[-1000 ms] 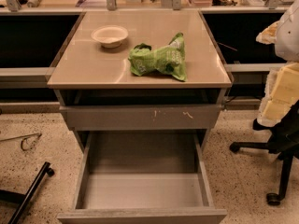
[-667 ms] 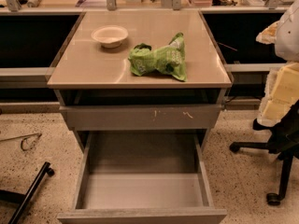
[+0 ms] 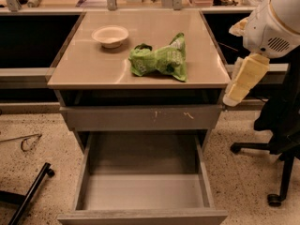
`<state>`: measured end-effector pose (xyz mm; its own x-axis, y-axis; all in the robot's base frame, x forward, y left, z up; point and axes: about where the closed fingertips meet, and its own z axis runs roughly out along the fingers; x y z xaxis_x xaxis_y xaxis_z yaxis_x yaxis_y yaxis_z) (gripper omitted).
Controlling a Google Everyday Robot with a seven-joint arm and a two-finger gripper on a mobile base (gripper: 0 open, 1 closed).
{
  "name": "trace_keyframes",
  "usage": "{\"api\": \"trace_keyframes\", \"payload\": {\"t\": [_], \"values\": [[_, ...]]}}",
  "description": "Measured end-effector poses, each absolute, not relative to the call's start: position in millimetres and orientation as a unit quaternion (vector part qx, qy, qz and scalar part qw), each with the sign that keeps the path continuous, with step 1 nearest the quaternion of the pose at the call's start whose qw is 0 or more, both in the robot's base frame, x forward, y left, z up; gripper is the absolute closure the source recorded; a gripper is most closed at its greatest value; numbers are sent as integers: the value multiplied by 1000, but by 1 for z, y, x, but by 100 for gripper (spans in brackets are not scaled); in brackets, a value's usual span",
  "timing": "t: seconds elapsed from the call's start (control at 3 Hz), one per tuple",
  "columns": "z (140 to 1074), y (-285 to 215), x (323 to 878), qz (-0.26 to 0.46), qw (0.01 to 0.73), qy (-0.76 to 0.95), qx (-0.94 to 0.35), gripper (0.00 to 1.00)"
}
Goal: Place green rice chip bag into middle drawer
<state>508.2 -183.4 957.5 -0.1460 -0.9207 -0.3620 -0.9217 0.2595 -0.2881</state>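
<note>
Green rice chip bag [image 3: 159, 60], print unreadable, lies at white bowl's [image 3: 110, 35] 4 o'clock; middle drawer [image 3: 143, 191] open; gripper [image 3: 234, 93] at 3 o'clock, state unclear.

Arm [image 3: 287, 3] was seen at the right edge of view, with its white rounded wrist housing [image 3: 267, 32] held high. The cream-coloured end effector [image 3: 233, 97] was hung below it, tilted down and leftward, just off the right side of the desk [image 3: 93, 69] near top-edge level. Contact could not be judged.
</note>
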Motion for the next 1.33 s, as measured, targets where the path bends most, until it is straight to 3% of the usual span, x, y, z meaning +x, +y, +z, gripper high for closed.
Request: {"api": "trace_keyframes", "payload": {"t": [0.67,1.33], "values": [[951,-180,518,9,243,749,-616,0],[936,-156,604,7,280,700,-657,0]]}}
